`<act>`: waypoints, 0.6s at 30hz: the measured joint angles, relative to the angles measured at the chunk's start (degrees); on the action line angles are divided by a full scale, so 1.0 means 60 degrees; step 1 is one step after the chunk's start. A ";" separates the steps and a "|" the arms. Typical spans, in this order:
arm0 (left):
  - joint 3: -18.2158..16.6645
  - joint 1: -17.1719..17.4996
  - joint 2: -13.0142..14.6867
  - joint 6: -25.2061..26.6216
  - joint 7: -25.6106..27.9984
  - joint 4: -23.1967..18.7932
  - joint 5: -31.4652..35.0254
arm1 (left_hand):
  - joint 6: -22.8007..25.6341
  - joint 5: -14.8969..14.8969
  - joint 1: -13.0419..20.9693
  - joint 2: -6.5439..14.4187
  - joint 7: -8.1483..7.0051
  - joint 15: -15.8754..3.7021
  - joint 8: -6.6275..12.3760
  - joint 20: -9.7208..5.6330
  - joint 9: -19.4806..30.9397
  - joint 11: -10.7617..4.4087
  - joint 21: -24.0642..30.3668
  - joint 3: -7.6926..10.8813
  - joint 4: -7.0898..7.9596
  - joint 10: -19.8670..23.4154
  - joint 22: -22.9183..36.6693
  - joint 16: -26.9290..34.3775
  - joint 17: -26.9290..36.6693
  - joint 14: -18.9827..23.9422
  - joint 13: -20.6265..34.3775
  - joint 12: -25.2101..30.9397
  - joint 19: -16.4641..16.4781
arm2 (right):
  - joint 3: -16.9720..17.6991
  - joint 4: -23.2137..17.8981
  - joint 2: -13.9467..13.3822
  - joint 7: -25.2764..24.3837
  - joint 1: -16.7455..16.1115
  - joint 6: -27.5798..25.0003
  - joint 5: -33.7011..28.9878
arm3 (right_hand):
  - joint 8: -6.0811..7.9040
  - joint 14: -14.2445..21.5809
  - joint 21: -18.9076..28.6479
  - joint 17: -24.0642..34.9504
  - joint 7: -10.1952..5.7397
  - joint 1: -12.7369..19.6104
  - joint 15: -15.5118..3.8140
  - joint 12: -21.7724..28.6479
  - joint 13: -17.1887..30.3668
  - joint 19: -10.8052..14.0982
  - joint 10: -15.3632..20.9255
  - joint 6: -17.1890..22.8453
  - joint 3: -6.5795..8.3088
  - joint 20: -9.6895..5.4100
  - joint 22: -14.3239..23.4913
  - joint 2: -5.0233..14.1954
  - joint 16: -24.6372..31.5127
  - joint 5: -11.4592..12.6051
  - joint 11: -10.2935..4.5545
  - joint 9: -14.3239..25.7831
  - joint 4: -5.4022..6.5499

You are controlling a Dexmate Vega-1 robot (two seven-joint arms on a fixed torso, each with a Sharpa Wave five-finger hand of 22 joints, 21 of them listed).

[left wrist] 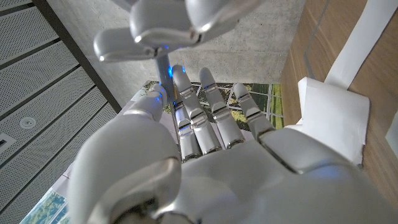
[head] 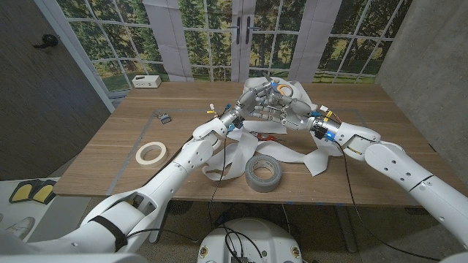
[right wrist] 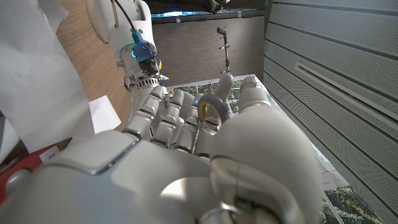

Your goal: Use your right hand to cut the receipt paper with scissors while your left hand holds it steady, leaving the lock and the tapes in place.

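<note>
Fingers are tangled together up at the middle of the wooden table (head: 95,157), both hands raised and meeting above the crumpled white receipt paper (head: 235,155). From the head view, the left hand (head: 252,107) and the right hand (head: 296,111) press so close that it is hard to say where one stops and the other starts. Whether the left hand grips the paper cannot be told; its wrist view shows its fingers (left wrist: 205,118) reaching out straight and close side by side, with a folded piece of paper (left wrist: 333,115) lying on the table beside them. The right hand's fingers (right wrist: 177,118) are curled in, and a ring-shaped handle (right wrist: 211,112) sits among them, so it seems to hold the scissors, though the blades are hidden. A red object (right wrist: 28,168) peeks out beside that hand; what it is cannot be made out.

The paper strip trails in loops from under the hands toward the near edge, one tail curling to the right. A grey tape roll (head: 263,173) sits just in front of the hands, resting on the paper. A pale tape roll (head: 151,153) lies well apart on the left. A small dark lock (head: 164,117) sits further back on the left, and a white box (head: 147,81) stands at the far left corner.
</note>
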 measured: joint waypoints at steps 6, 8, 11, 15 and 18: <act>-0.0042 -0.0041 -0.0130 0.0089 -0.0165 0.0180 -0.0185 | 0.0001 -0.0050 0.0000 0.0000 0.0001 0.0038 -0.0004 0.0000 0.0003 0.0002 0.0000 0.0054 0.0053 -0.0002 -0.0001 -0.0057 -0.0001 -0.0038 0.0083 0.0000 0.0000 | -0.0016 0.0139 0.0111 0.0238 0.0022 0.0119 0.0030 | -0.0911 -0.0004 0.0000 -0.0176 0.0218 -0.1106 -0.0003 -0.0009 -0.0070 0.0000 -0.0153 -0.0597 -0.0519 0.0375 0.0000 -0.0350 -0.0248 0.0141 0.0152 -0.0663 0.0454; -0.0047 -0.0049 -0.0147 0.0093 -0.0196 0.0202 -0.0212 | 0.0001 -0.0012 0.0000 0.0000 0.0001 0.0052 -0.0004 0.0036 0.0013 0.0019 0.0000 0.0077 0.0077 -0.0019 -0.0001 -0.0084 -0.0001 -0.0052 0.0089 -0.0001 -0.0036 | -0.0016 0.0178 0.0150 0.0264 0.0023 0.0139 0.0036 | -0.1092 -0.0022 0.0000 -0.0211 0.0200 -0.1330 -0.0021 -0.0011 -0.0072 0.0004 -0.0154 -0.0642 -0.0632 0.0439 0.0000 -0.0397 -0.0287 0.0185 0.0153 -0.0828 0.0546; -0.0067 -0.0095 -0.0237 0.0093 -0.0243 0.0314 -0.0255 | -0.0008 0.0022 0.0000 0.0000 -0.0008 0.0001 0.0038 0.0018 0.0153 0.0050 0.0000 0.0072 0.0082 -0.0051 -0.0001 -0.0122 -0.0001 -0.0103 0.0136 0.0000 -0.0087 | -0.0016 0.0260 0.0229 0.0370 0.0023 0.0205 0.0071 | -0.1291 -0.0022 0.0000 -0.0211 0.0173 -0.1635 -0.0021 -0.0011 -0.0117 -0.0001 -0.0158 -0.0669 -0.0764 0.0509 0.0001 -0.0382 -0.0338 0.0230 0.0152 -0.1026 0.0679; -0.0089 -0.0152 -0.0331 0.0057 -0.0329 0.0470 -0.0276 | -0.0081 0.0024 0.0000 0.0000 -0.0081 0.0057 0.0078 0.0019 0.0170 0.0032 0.0000 0.0071 0.0163 -0.0100 -0.0001 -0.0158 -0.0001 -0.0159 0.0175 -0.0001 -0.0085 | -0.0005 0.0416 0.0369 0.0670 0.0030 0.0373 0.0147 | -0.1484 -0.0057 -0.0074 -0.0211 0.0132 -0.1885 -0.0055 -0.0011 -0.0160 -0.0044 -0.0258 -0.0714 -0.0876 0.0595 0.0001 -0.0377 -0.0427 0.0258 0.0183 -0.1239 0.0791; -0.0098 -0.0189 -0.0383 -0.0054 -0.0406 0.0564 -0.0265 | -0.0144 0.0024 0.0000 0.0000 -0.0144 0.0069 0.0084 -0.0017 0.0218 -0.0021 0.0000 0.0077 0.0232 -0.0159 -0.0002 -0.0158 -0.0011 -0.0171 0.0221 0.0000 -0.0121 | 0.0013 0.0478 0.0454 0.0761 0.0031 0.0407 0.0204 | -0.1586 -0.0057 -0.0074 -0.0211 0.0138 -0.2126 -0.0054 -0.0010 -0.0161 -0.0014 -0.0309 -0.0709 -0.0972 0.0625 0.0001 -0.0333 -0.0427 0.0331 0.0234 -0.1354 0.0886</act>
